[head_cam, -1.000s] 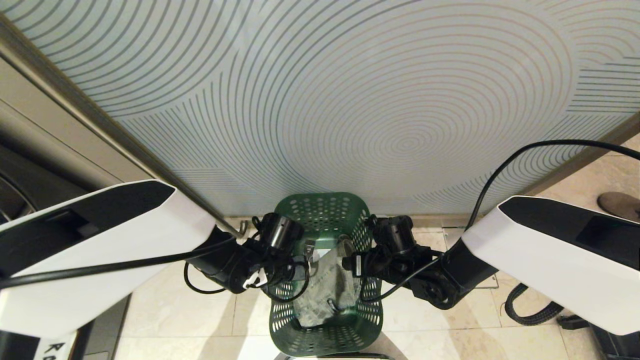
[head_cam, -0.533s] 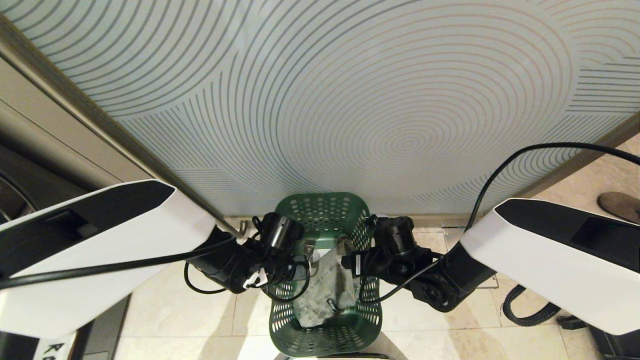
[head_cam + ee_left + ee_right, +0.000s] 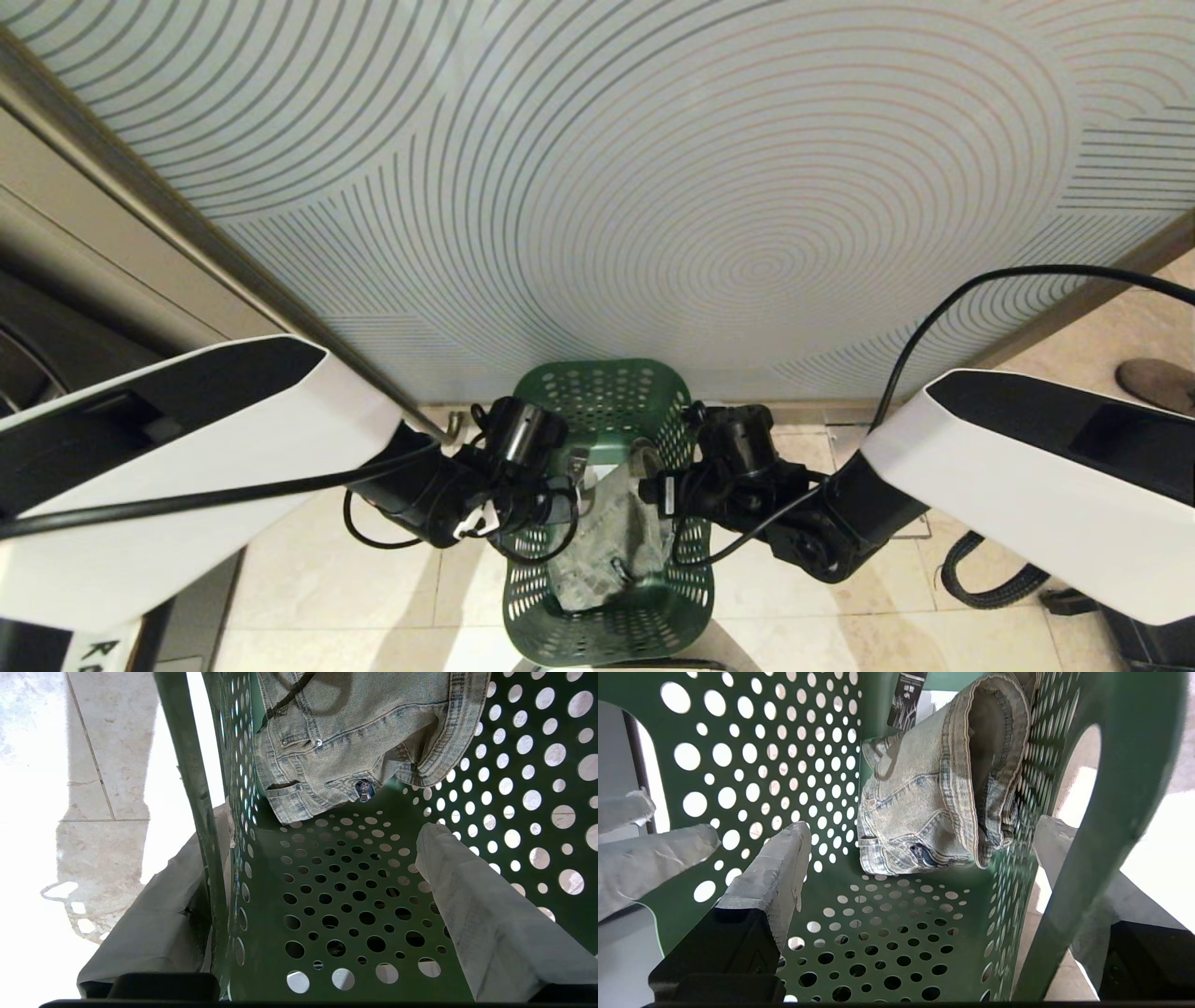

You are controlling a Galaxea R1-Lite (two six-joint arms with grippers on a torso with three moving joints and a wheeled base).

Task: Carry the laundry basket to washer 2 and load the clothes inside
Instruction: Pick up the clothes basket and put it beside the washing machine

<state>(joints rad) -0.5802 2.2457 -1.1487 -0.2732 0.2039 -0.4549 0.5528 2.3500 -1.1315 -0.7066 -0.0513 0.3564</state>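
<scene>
Both tools straddle the side walls of the green laundry basket [image 3: 609, 523], which stands on the tiled floor [image 3: 308, 579] directly in front of the robot, close to the patterned glass panel [image 3: 653, 187] on the far side. Left tool [image 3: 322, 905] has its jaws spread wide, one finger outside the left rim [image 3: 187, 788] and one finger inside; right tool [image 3: 920, 891] is likewise wide open across the right rim [image 3: 1087, 835], with nothing clamped yet. Denim clothes [image 3: 611, 541] lie inside the basket, bunched toward one end. Judging from this, the risk is in the coming squeeze and lift: the walls are thin, perforated plastic and look likely to flex, so a grip that closes too low or unevenly could slip off or twist the basket. If one tool bites before the other, the basket may tilt and spill the denim over the rim. An inside finger could also catch cloth against the wall, dragging the garment askew. With the panel so close on the far side, a forward swing during the lift could knock the basket against it. No washer can be told for certain here, so the carry needs a steady, level hold.
</scene>
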